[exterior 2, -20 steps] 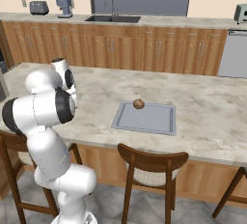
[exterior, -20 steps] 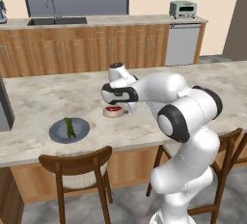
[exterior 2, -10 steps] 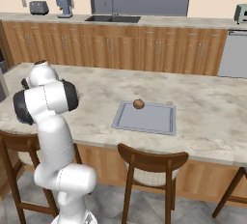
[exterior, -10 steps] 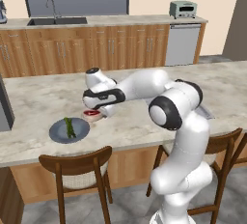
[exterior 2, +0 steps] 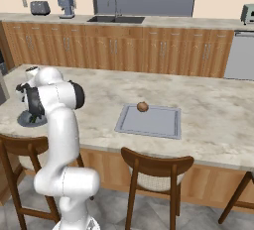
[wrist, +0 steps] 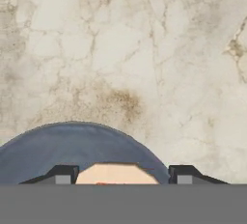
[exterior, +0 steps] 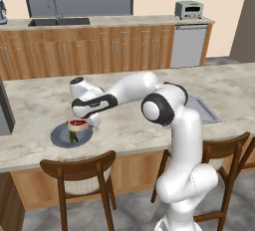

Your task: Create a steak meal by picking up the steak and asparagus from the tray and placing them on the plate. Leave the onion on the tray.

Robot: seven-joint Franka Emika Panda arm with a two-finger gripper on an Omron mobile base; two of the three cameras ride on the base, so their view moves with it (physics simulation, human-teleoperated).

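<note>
The fingers (exterior: 79, 124) hold the steak (exterior: 78, 123) just above the plate (exterior: 61, 138) on the marble surface (exterior: 35, 100), beside the asparagus (exterior: 73, 136) lying there; the onion (exterior 2: 143, 106) sits on the tray (exterior 2: 154, 125), well apart

No text, label, brand, number or sign can be read anywhere: the cabinet fronts, the appliances along the back wall and the marbled counter (exterior: 45, 100) all appear plain and unmarked.
</note>
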